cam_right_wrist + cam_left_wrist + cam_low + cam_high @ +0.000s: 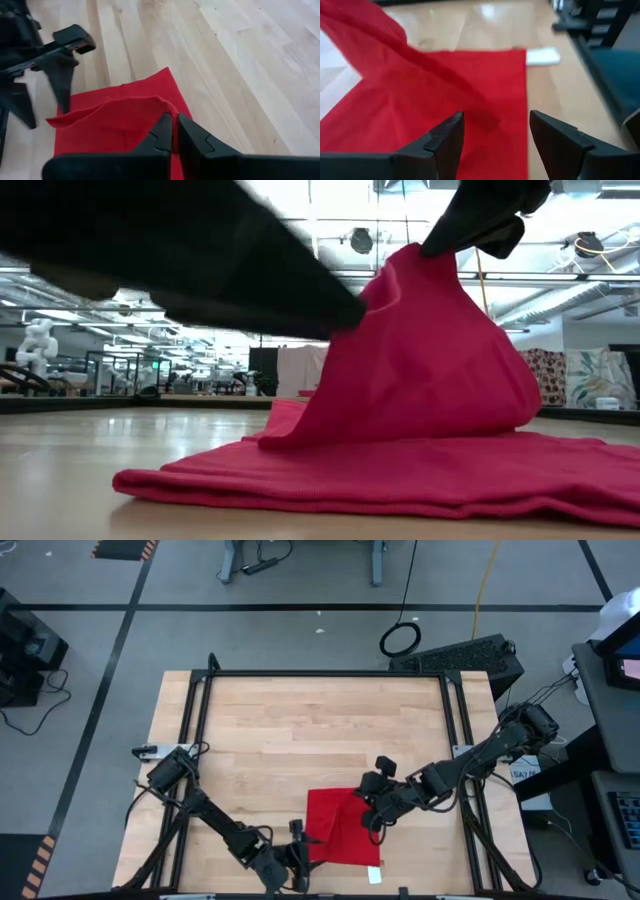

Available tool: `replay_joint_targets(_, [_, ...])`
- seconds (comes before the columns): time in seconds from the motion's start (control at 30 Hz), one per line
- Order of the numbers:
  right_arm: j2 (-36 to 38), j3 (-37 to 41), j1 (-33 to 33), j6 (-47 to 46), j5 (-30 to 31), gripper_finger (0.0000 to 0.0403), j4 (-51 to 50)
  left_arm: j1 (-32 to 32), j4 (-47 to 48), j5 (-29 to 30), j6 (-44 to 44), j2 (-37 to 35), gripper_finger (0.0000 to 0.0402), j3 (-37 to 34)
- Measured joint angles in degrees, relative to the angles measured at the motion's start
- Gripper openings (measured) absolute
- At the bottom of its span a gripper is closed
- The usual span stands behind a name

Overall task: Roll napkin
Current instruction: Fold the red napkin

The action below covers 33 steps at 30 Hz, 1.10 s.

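The right gripper (174, 131) is clenched on a raised fold of the napkin (125, 125), the red cloth being pinched between its two dark fingers and lifted clear of the surface (240, 65). In the low view the pinched part is seen drawn up into a peak under that gripper (485, 225), while the remainder of the napkin (400, 470) is spread flat on the wood below it. Across the cloth from the right gripper, the left gripper (495, 135) is held released, its fingers (447, 140) parted just above the napkin's near edge and nothing caught between them. Beyond the left gripper, a small white tag (543, 56) is seen at the cloth's far corner. From above, the napkin (340, 835) is seen lying between the two grippers, near the front edge of the surface (300, 720), with the left gripper (297, 862) at its side
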<state>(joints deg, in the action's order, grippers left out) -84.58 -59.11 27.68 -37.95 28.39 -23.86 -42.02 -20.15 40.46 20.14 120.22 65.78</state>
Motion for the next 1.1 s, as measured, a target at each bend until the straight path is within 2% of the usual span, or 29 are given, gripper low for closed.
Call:
replay_joint_targets(0.1, [0.0,0.0,-0.01,0.0,-0.21,0.0006,0.02,-0.7,4.61,2.89,0.29,0.0,0.0231,-0.05])
replay_joint_targets(0.23, [0.0,0.0,-0.02,-0.58,-0.19,0.0006,0.05,-1.34,4.74,5.91,-0.23,0.0,0.0231,-0.07])
replay_joint_targets(0.37, [0.0,0.0,0.0,-1.75,-0.17,0.0006,0.07,-1.38,1.26,5.93,-1.14,-0.02,0.0231,-0.04])
replay_joint_targets(0.67, [0.0,0.0,0.0,-1.95,0.12,0.0006,1.1,-0.74,1.19,3.58,0.26,-0.02,0.0231,-0.04])
replay_joint_targets(1.0, [0.0,0.0,0.0,-2.51,0.14,0.0006,3.04,-0.72,0.75,6.76,1.87,0.48,0.0231,-0.04])
replay_joint_targets(1.1, [0.0,0.0,0.0,-3.22,0.14,0.0006,3.02,-0.88,-0.65,4.27,1.99,0.48,0.0231,-0.03])
